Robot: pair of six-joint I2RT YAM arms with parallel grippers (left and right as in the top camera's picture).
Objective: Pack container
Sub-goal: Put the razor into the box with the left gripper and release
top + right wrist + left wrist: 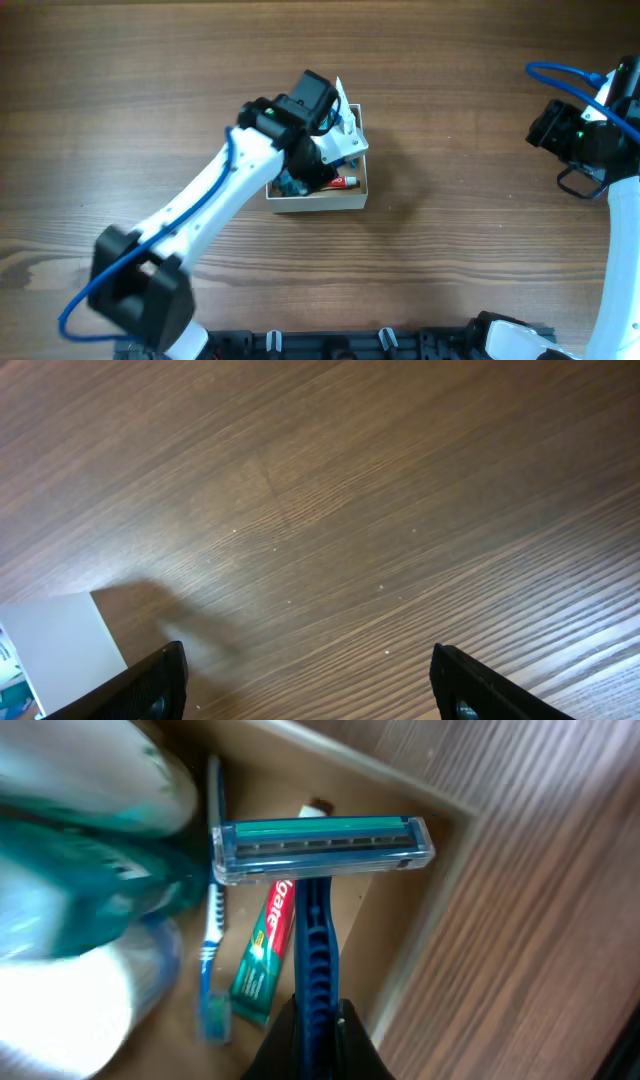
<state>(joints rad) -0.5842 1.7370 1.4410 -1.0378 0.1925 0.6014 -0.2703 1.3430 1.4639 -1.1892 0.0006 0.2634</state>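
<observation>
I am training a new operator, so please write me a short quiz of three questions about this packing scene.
1. True or false: the right gripper holds the blue razor.
2. What already lies in the container? A) a spoon B) a toothpaste tube C) a sponge
3. Which gripper is over the container, and is the other one open or shut?
Key: 1 false, the left gripper holds it. 2 B. 3 the left; the right is open.
</observation>
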